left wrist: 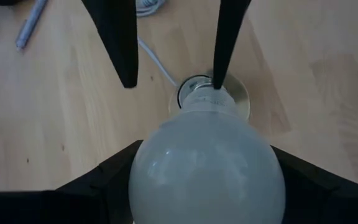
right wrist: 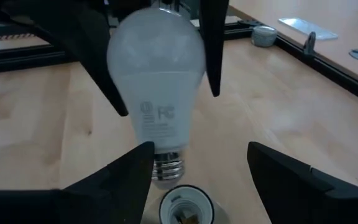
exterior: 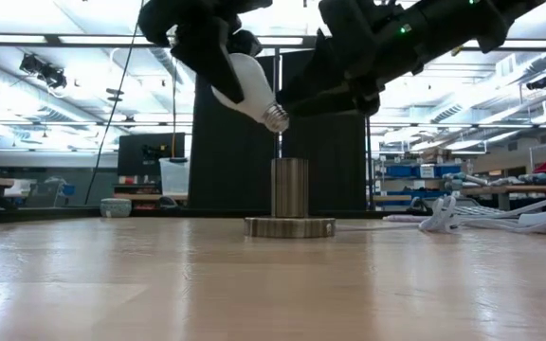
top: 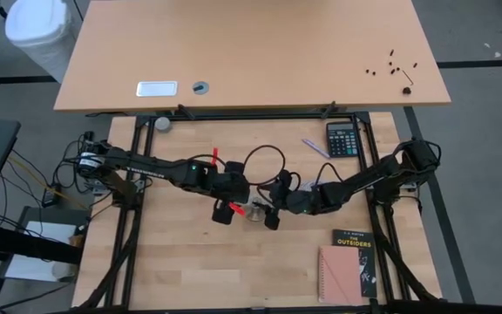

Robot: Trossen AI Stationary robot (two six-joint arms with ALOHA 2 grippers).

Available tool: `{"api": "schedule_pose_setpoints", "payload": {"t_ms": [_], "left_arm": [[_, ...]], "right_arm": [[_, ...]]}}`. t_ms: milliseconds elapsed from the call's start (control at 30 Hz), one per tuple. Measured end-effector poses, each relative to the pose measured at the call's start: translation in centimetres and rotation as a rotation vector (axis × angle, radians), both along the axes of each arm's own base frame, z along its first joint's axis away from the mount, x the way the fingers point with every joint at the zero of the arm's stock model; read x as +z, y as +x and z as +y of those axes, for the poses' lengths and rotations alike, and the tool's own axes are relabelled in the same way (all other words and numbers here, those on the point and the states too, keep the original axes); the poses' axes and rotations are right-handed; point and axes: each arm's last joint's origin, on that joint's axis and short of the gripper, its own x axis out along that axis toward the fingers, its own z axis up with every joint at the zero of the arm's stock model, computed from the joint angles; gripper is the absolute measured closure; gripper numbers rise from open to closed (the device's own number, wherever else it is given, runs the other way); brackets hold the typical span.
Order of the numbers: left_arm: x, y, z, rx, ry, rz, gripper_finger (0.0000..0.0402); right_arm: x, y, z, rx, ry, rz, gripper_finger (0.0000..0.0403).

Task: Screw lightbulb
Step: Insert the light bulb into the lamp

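Observation:
The white lightbulb (exterior: 243, 83) hangs tilted over the table, with my left gripper (exterior: 211, 47) shut on its globe. Its grey screw base (exterior: 275, 116) points down at a slant, a little above the open top of the silvery socket (exterior: 290, 194). The socket stands upright on its round foot at the table's middle (top: 255, 212). My right gripper (right wrist: 197, 180) is open and comes in from the table's right. Its fingers stand on either side of the screw base (right wrist: 166, 167). My left gripper pinches the bulb's round globe (left wrist: 207, 168) between its two fingers, one on each side. The fingers slant down from the table's left. The bulb is lifted clear and tilted, its screw base lowest. Whether one finger (right wrist: 132, 171) of my right gripper touches the screw base, I cannot tell.
A white cord (exterior: 500, 220) runs from the socket toward the table's right. A calculator (top: 342, 139) and a pen (top: 314, 148) lie at the far right. A book (top: 357, 253) and a pink notebook (top: 336, 275) lie at the near right. Bare wood lies near left.

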Motion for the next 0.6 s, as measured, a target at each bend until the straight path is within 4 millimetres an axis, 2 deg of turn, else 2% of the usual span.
{"api": "schedule_pose_setpoints", "payload": {"t_ms": [367,600], "left_arm": [[0.3,0.5,-0.1,-0.016,-0.004,-0.063,0.0121],[-0.4,1.3,-0.4,-0.057,-0.054,-0.068,0.0121]], "right_arm": [[-0.2,0.1,-0.6,-0.016,-0.005,0.015,0.0135],[-0.8,-0.4,-0.4,-0.032,-0.008,0.084,0.0135]]}}
